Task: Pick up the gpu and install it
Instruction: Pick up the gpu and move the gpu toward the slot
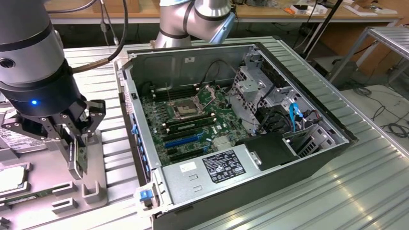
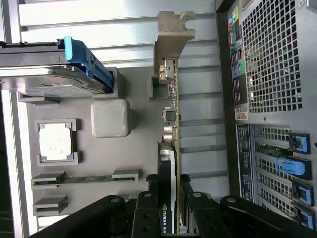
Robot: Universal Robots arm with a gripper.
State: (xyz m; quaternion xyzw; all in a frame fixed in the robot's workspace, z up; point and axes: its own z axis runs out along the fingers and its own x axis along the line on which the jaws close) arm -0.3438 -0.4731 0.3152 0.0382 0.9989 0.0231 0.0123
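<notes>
The gpu (image 1: 78,160) is a thin black card, seen edge-on. It hangs upright between my fingers over the grey parts tray (image 1: 99,167) at the exterior view's left. My gripper (image 1: 73,151) is opening around it, one finger on each face. In the wrist view the gpu (image 2: 173,129) runs away from my gripper (image 2: 171,201), and its silver end bracket (image 2: 173,34) is at the far end. Whether its lower edge still touches the tray's holder (image 2: 157,87) I cannot tell. The open computer case (image 1: 300,163) lies beside the tray, with the motherboard (image 1: 191,120) and blue slots (image 1: 182,141) exposed.
On the tray lie a silver hard drive (image 2: 49,82) with a blue caddy (image 2: 86,59), a processor (image 2: 55,141) and a green memory stick (image 2: 81,179). The case's rear grille and blue slot latches (image 2: 292,166) stand close beside the card. A second robot arm's base (image 1: 191,19) stands behind the case.
</notes>
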